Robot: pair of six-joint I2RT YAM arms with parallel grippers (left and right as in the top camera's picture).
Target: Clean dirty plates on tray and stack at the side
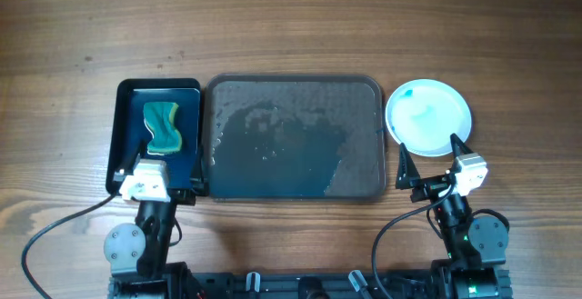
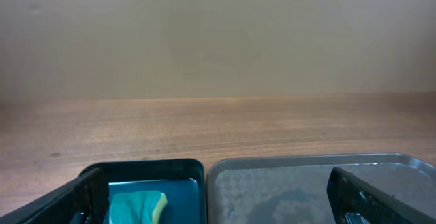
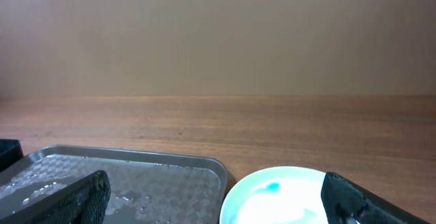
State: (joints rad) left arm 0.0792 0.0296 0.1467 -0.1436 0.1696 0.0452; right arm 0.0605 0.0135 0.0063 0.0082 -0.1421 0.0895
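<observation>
The large dark grey tray (image 1: 296,137) lies mid-table, wet, with no plates on it; it also shows in the left wrist view (image 2: 320,183) and the right wrist view (image 3: 129,176). A pale plate (image 1: 428,116) with blue-teal smears sits on the table right of the tray, also in the right wrist view (image 3: 279,197); whether more plates lie under it cannot be told. My left gripper (image 1: 155,167) is open and empty at the near end of the small black tray. My right gripper (image 1: 435,156) is open and empty just near the plate's front edge.
A small black tray with a blue inside (image 1: 159,135) stands left of the grey tray and holds a teal and yellow sponge (image 1: 163,127), also seen in the left wrist view (image 2: 138,207). Bare wooden table (image 1: 291,26) lies beyond.
</observation>
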